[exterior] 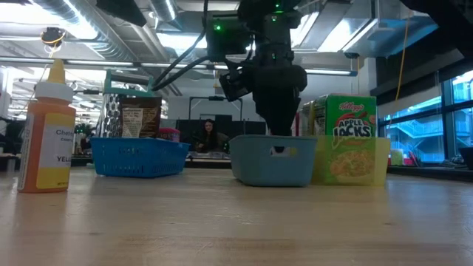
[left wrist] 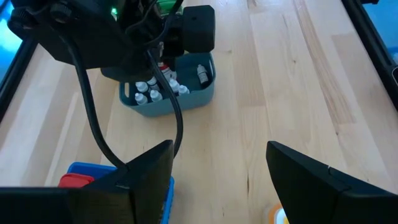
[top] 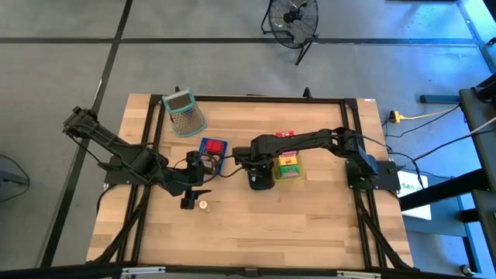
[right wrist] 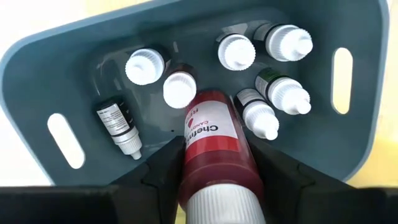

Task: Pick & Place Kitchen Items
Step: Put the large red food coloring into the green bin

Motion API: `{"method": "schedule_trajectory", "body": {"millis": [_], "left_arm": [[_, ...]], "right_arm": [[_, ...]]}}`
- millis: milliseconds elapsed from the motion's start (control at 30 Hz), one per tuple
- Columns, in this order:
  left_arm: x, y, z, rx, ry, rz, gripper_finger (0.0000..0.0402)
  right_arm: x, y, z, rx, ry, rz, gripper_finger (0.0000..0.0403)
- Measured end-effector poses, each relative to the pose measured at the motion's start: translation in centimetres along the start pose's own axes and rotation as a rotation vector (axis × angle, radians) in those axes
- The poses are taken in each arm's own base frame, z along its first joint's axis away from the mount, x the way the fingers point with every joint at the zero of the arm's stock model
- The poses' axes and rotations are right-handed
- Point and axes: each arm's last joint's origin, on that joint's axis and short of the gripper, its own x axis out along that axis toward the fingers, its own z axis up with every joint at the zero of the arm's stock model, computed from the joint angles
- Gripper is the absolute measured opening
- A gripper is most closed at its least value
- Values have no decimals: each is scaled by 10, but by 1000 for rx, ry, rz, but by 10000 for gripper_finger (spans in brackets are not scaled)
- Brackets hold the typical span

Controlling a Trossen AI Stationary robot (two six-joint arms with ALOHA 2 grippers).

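Red bottle [right wrist: 214, 146] sits between the right gripper's [right wrist: 214, 180] fingers [right wrist: 165, 171], white cap toward the wrist camera, label end pointing down into the grey-blue tray [right wrist: 37, 74]. Fingers flank it on both sides, touching or nearly so; can't tell if the clamp is firm or just loosened.

Tray holds several small white-capped dropper bottles [right wrist: 273, 93]: some upright showing round caps, some lying on their sides, one dark-labelled one [right wrist: 118, 124] lying near a handle slot. The red bottle's lower end is among them, just beside two upright caps.

In the high view the right gripper [top: 260, 177] is over that tray at table centre, arm reaching in from the right. Yellow tray [top: 288, 167] touches the grey-blue one on the right side, with a green cereal carton [exterior: 351, 122] standing in it and a red carton [top: 284, 134] behind.

Blue tray [top: 212, 147] sits left of centre with a red item in it. Grater [top: 184, 112] lies toward the far-left part of the table.

Left gripper [top: 194, 198] hovers over bare table [top: 310, 225] near the front-left, jaws apart, holding nothing. Just beside it, an orange-yellow squeeze bottle [exterior: 47, 133] stands upright at the low view's left.
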Motion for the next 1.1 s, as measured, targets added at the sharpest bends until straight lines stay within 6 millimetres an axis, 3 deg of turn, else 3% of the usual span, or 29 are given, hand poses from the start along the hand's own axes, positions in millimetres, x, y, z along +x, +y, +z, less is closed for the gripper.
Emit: {"method": "schedule_trajectory", "body": {"millis": [767, 1100], "left_arm": [[0, 0, 0, 0, 0, -1, 253], [0, 0, 0, 0, 1, -1, 253]], "right_arm": [[0, 3, 1, -7, -16, 4, 172], [0, 3, 1, -9, -21, -28, 244]]}}
